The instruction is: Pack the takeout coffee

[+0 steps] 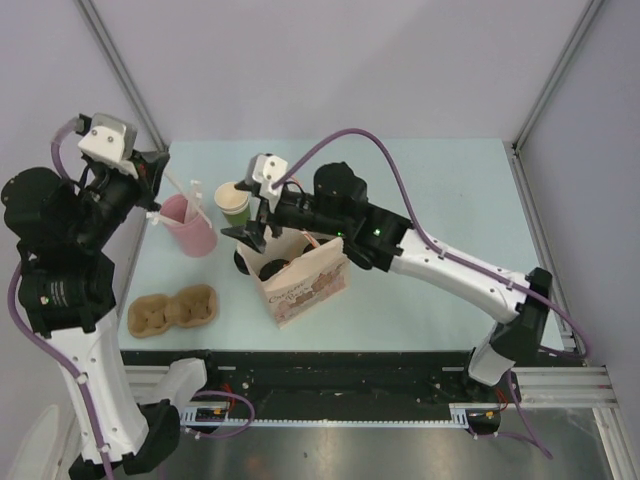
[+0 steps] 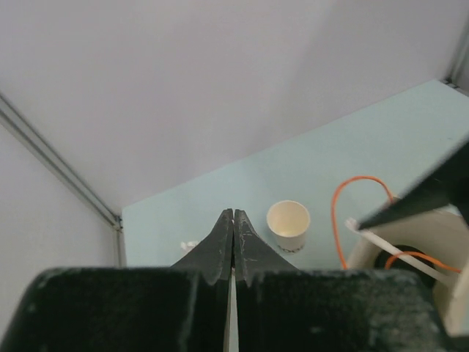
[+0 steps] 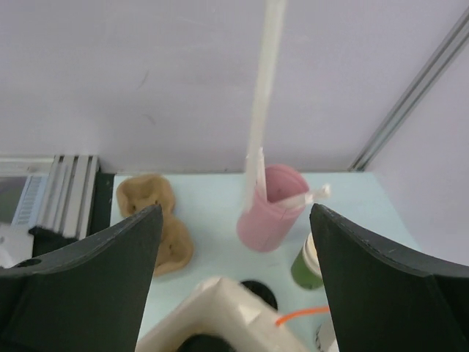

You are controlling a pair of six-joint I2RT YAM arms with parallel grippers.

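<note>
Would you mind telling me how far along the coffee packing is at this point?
One black-lidded cup seems to sit already in the paper bag. The right fingers hover open over it, empty; the left fingers are shut, apparently on a straw. Still to do: the green cup stands lidless on the table, a spare black lid beside the bag.

This is a robotics lab test cell. A mint table [image 1: 450, 200] is boxed in by blank grey walls [image 1: 350, 60] on its far side and both flanks, with aluminium struts [image 1: 120, 70] rising from its far corners. Along its near edge runs a metal rail [image 1: 400, 412] carrying a left arm [image 1: 75, 330] and a right arm [image 1: 450, 268], trailed by purple cables [image 1: 350, 131]. On the table stand staged props: a bag [image 1: 305, 280], a pink cup [image 1: 190, 225], a green cup [image 1: 235, 205] and a pulp tray [image 1: 172, 310].
</note>
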